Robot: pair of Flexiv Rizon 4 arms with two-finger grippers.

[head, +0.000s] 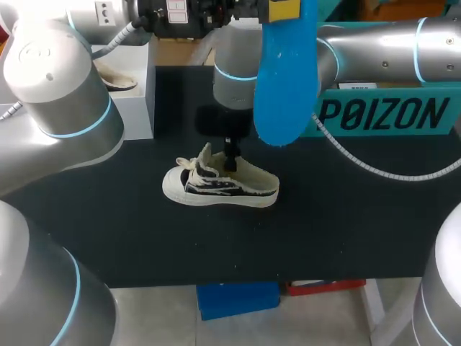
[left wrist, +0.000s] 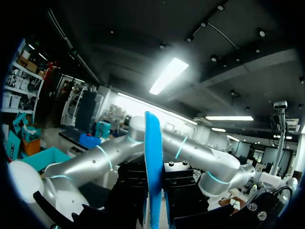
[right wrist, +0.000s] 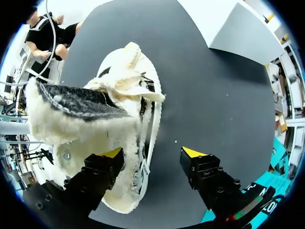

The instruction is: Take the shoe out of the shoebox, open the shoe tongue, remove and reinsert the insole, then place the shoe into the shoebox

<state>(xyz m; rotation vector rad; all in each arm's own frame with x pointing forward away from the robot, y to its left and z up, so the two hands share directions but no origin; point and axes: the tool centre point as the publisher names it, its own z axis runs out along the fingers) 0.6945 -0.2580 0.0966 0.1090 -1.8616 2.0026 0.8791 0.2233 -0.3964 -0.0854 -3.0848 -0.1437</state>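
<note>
A cream and black sneaker (head: 220, 184) lies on its sole in the middle of the black mat, toe to the left. In the right wrist view its fleece-lined tongue (right wrist: 81, 109) is folded up and back. My right gripper (head: 230, 160) hangs over the shoe's opening; seen from the wrist, this gripper (right wrist: 152, 152) is open. One yellow tip is at the lining and the other stands clear over the mat, with the shoe's side wall (right wrist: 143, 162) between them. High over the table, my left gripper (head: 284, 11) is shut on the blue insole (head: 284, 72), seen edge-on as the insole (left wrist: 153, 167) between its fingers.
A white shoebox (head: 137, 101) stands at the back left with another shoe (head: 115, 78) in it; the same shoebox (right wrist: 248, 28) shows ahead of the right gripper. A teal printed lid (head: 389, 114) stands at the back right. A grey cable (head: 374, 167) loops over the mat.
</note>
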